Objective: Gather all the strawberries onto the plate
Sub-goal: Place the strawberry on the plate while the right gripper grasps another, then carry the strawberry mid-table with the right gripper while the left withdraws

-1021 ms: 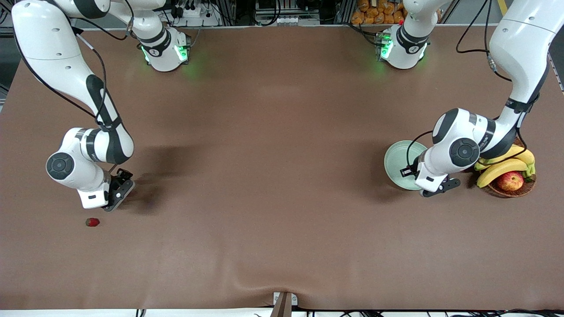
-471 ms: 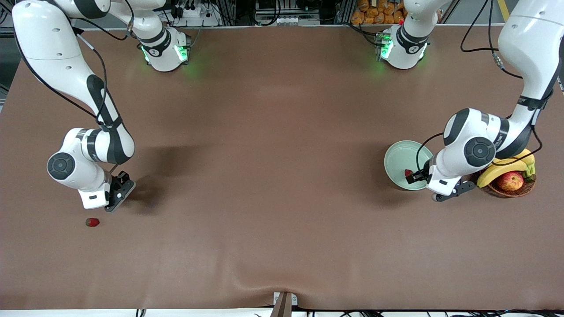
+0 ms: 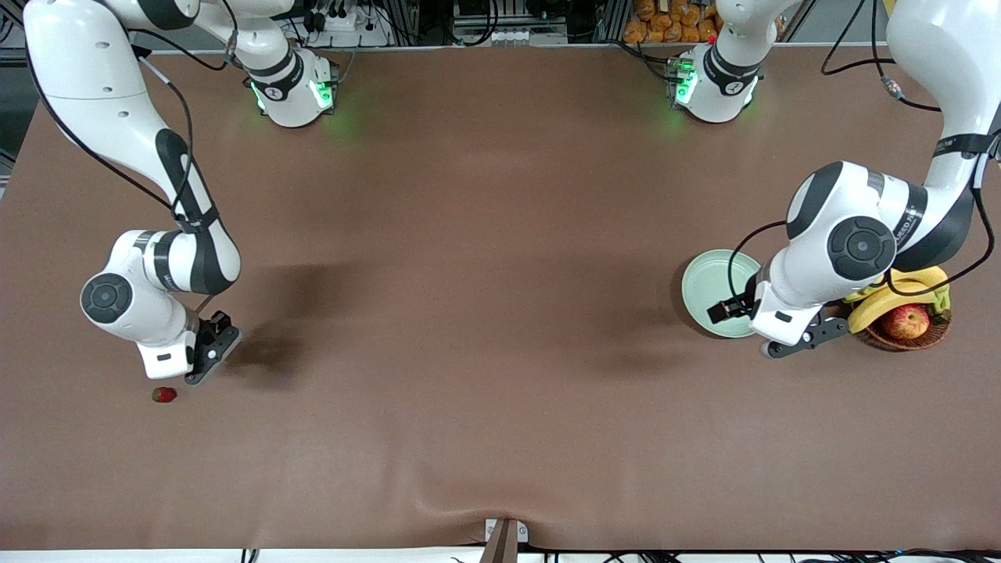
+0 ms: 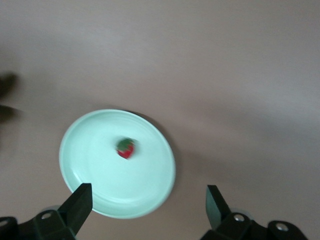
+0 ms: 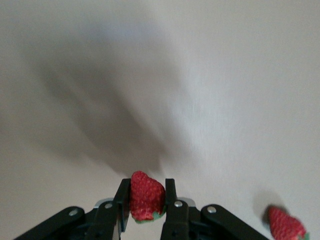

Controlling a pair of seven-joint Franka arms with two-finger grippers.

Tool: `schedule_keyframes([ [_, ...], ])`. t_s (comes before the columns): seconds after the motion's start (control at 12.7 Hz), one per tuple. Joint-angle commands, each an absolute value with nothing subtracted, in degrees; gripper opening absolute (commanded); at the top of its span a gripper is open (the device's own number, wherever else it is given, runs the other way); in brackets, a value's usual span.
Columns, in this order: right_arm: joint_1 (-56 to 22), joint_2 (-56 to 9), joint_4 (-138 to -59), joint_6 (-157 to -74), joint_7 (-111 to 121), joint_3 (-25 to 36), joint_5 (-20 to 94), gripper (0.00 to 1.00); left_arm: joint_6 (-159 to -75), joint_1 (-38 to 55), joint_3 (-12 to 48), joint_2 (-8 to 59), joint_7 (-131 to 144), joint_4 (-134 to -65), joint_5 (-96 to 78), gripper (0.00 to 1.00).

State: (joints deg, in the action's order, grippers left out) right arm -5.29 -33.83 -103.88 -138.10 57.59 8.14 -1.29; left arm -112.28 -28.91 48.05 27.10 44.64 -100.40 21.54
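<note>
While the right gripper (image 5: 145, 200) pinched one strawberry (image 5: 146, 196) tight above the brown table (image 3: 485, 274), a second strawberry (image 3: 163, 394) lay on the table at about three o'clock from it in the right wrist view. Over the green plate (image 4: 90, 150), the left gripper (image 4: 147, 205) was spread wide with nothing in it. A third strawberry (image 4: 126, 148) lay in the middle of the plate. A basket (image 3: 911, 332) of fruit sat beside the plate.

Left gripper (image 4: 145, 210) raised, jaws wide apart; right gripper (image 5: 145, 200) low, jaws clamped on a strawberry (image 5: 146, 196).
</note>
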Motion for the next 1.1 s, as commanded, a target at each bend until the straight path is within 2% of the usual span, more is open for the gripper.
schedule_keyframes([
  [0.0, -9.48, -33.05, -99.77, -133.86, 51.62, 8.26, -0.97, 0.0, -110.92, -26.64, 48.08, 27.25, 45.78, -98.53, 18.99, 1.0],
  [0.55, -28.36, -37.52, -90.89, -134.47, 26.14, 7.21, -0.79, 0.0, -111.27, -16.01, 47.81, 30.93, 64.85, -94.13, 18.54, 1.0],
  [0.63, -40.92, -44.66, -85.4, -139.87, 4.79, 2.86, 0.78, 0.0, -111.18, -14.26, 46.07, 32.59, 70.08, -94.91, 19.59, 1.0],
  [1.02, -42.01, -44.74, -85.43, -140.54, 3.43, 2.81, 0.88, 0.0, -111.01, -14.24, 45.79, 32.7, 70.14, -95.01, 19.69, 1.0],
])
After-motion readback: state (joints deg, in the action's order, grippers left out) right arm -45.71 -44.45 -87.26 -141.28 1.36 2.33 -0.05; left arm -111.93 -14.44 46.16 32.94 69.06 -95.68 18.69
